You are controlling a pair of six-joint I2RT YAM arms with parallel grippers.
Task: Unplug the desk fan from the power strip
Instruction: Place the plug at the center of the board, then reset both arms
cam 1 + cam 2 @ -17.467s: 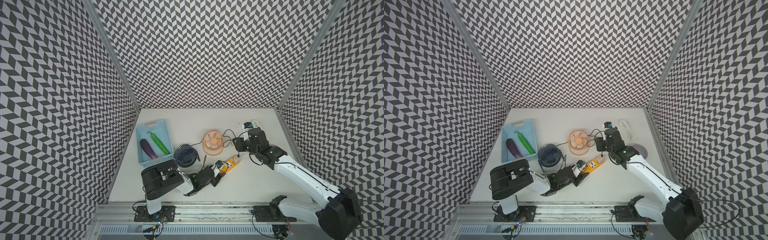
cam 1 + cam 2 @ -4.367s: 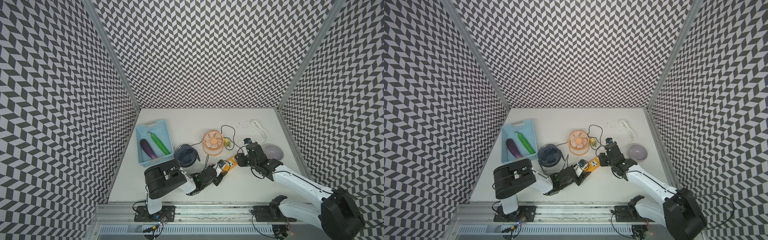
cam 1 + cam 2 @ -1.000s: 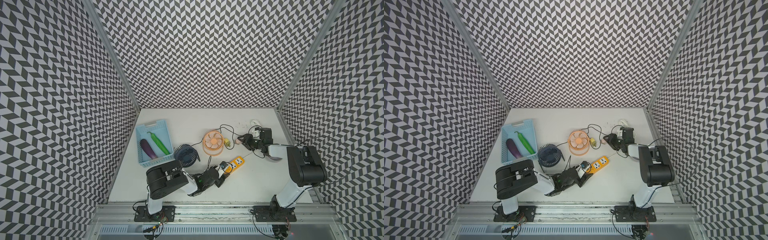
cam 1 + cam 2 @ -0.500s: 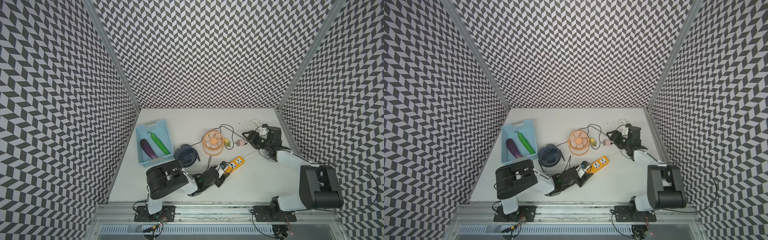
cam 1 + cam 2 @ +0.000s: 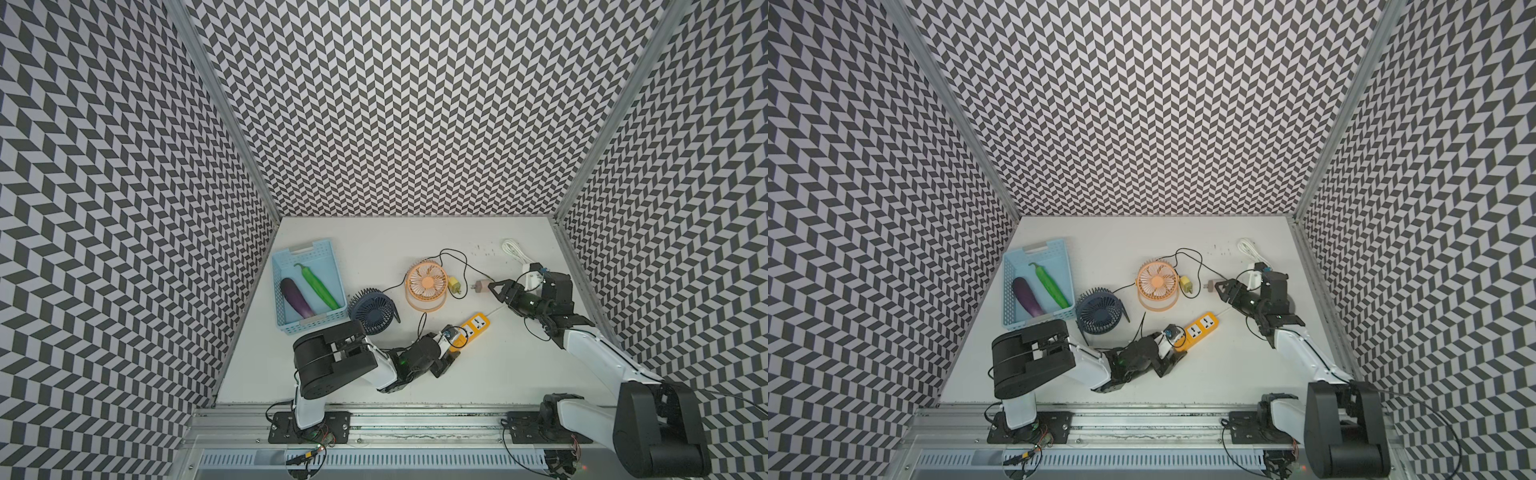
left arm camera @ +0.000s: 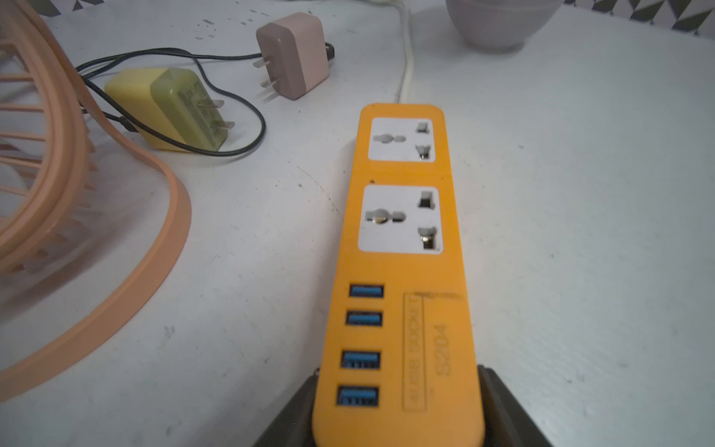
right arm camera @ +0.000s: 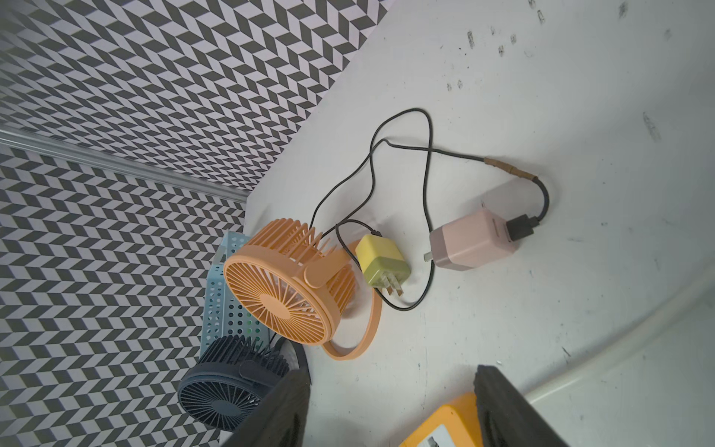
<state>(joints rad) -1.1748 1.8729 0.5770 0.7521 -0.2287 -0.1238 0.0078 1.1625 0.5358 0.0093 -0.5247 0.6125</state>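
The white table carries a blue basket at its left and two small fans, a dark blue fan and an orange fan, side by side near the middle.

The power strip lies flat just in front of the orange fan, between the two arms. Its long axis runs diagonally: the USB end points at the left arm, and the end with the thin white cord points away toward the right arm. Both white sockets are bare in the left wrist view, so the unplugging looks done.

The left gripper straddles the USB end with a finger along each long side. I cannot tell whether it is clamping or merely flanking the strip.

The right gripper is spread wide and holds nothing. A pink plug lies on the table just ahead of its tips, on the orange fan's side, with its prongs free. A yellow plug lies between the pink plug and the orange fan, also loose.

The left arm is much the nearer to the strip. If it is to let go, backing straight off along the strip's length looks least likely to drag it.
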